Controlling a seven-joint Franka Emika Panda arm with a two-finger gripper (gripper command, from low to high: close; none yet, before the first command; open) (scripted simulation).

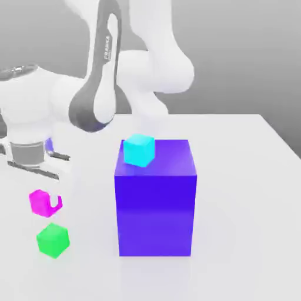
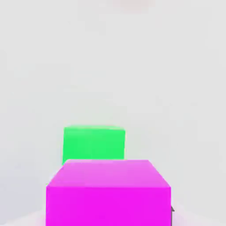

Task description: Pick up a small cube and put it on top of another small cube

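My fingers [image 1: 54,200] are right at the magenta cube [image 1: 42,203], near the green cube [image 1: 53,240]; whether they're gripping it, I can't tell!

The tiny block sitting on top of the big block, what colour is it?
Cyan, best in the exterior view.

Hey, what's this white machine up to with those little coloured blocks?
A robot arm has its gripper down at the magenta cube, with a fingertip overlapping it in the exterior view. The green cube sits close by on the table, and the cyan cube rests on the big blue block. Nothing is stacked on the green cube.
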